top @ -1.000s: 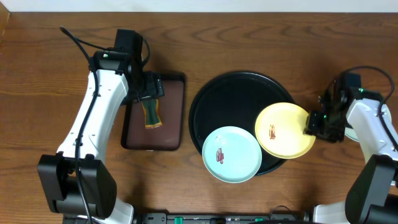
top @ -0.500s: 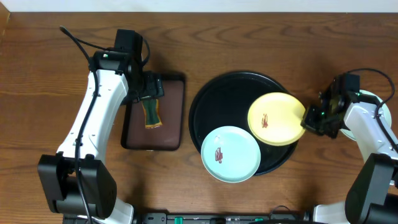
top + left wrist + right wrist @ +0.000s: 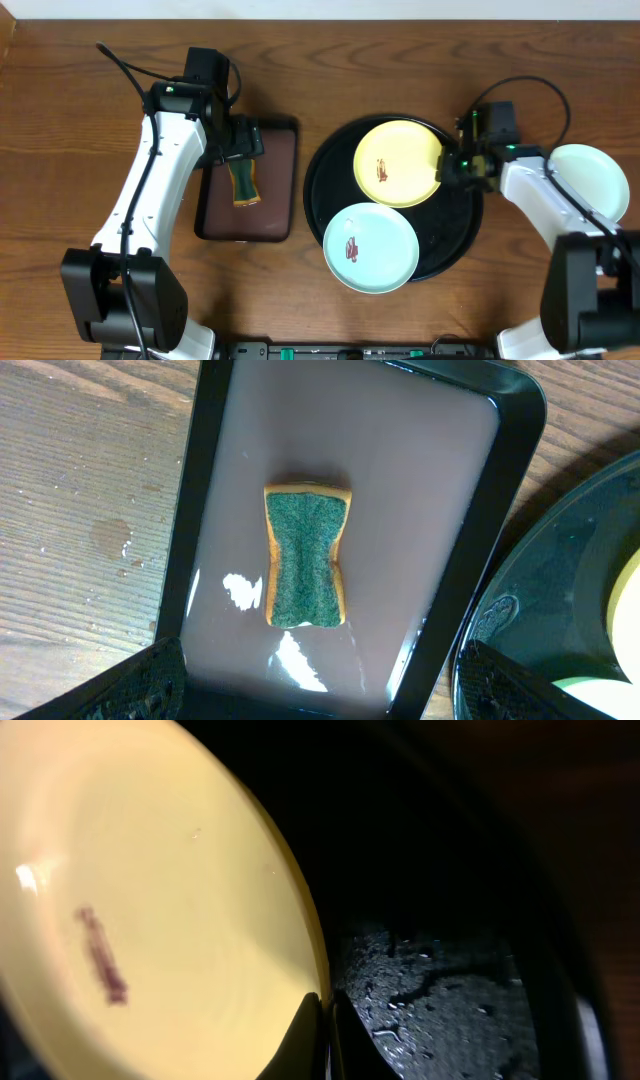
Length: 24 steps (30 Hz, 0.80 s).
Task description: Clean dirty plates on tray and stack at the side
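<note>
Overhead: my right gripper, closed, meets the yellow plate on the tray's far half.

Left wrist: my left gripper gapes wide over the sponge, left of the tray.

Right wrist: fingertips pressed together at the plate's rim. Positioning, I judge; next, grab the sponge.

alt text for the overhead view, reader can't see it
The right gripper pinches the rim of a smeared yellow plate over the black tray, next to a smeared mint-blue plate overlapping the tray's front rim. A pale plate sits on the table at right; the left gripper hangs open above a sponge in a brown tray.
</note>
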Motion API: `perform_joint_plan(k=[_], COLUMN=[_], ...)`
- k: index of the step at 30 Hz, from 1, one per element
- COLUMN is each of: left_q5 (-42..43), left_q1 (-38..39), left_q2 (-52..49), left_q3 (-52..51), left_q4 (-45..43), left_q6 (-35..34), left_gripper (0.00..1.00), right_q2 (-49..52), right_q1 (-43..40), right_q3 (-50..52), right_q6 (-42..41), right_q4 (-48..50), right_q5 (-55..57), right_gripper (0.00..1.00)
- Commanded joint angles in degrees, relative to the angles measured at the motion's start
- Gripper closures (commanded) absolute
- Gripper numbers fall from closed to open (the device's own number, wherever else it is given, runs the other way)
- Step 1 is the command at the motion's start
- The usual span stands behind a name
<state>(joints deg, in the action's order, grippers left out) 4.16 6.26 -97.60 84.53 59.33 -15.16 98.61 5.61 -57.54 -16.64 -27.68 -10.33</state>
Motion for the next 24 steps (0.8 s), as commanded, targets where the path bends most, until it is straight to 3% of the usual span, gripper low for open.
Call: perform_joint_plan(k=[1,4,5,6,8,11,13,17,19,24], left_q5=[-0.31,-0.31,-0.28,-0.28,-0.28,-0.28,-0.31,0.79,7.17,11.26], left_q1=[0.02,0.02,0.02,0.02,0.02,0.02,0.02,0.02,0.02,0.02], left_q2=[0.24,0.24,0.24,0.24,0.24,0.24,0.24,0.24,0.24,0.24], left_q3=[1.29,1.29,1.29,1.29,1.29,1.29,1.29,1.29,1.29,1.29], left_q4=[0.15,0.15,0.15,0.15,0.15,0.15,0.15,0.13,0.22,0.98], left_q6=[0.09,0.11,0.11,0.11,0.11,0.11,0.11,-0.98,-3.13,-3.1], left_gripper=[0.12,0.12,0.12,0.12,0.12,0.12,0.12,0.12,0.12,0.12], right_q2=[2.82,3.08,3.04,3.02,3.02,3.02,3.04,3.15,4.02,10.54], right_q1=[1.57,1.57,1.57,1.46,0.9,-0.52,-1.33,-1.66,-1.66,-1.49], right_q3=[-0.15,-0.15,-0.17,-0.17,-0.26,-0.57,-0.57,-0.57,-0.61,-8.28], right_q6=[-5.31,-7.34,-7.28,-5.9,1.9,12.83,15.28,15.63,14.95,15.32], right_q4=[0.04,-2.05,-2.34,-2.43,-0.76,0.85,1.51,4.04,5.9,-2.62], right_q5=[2.36,2.19,1.9,1.95,1.95,1.86,-0.81,-3.67,-3.69,-3.65], right_gripper=[0.99,0.96,0.9,0.73,0.63,0.7,0.78,0.8,0.83,0.8])
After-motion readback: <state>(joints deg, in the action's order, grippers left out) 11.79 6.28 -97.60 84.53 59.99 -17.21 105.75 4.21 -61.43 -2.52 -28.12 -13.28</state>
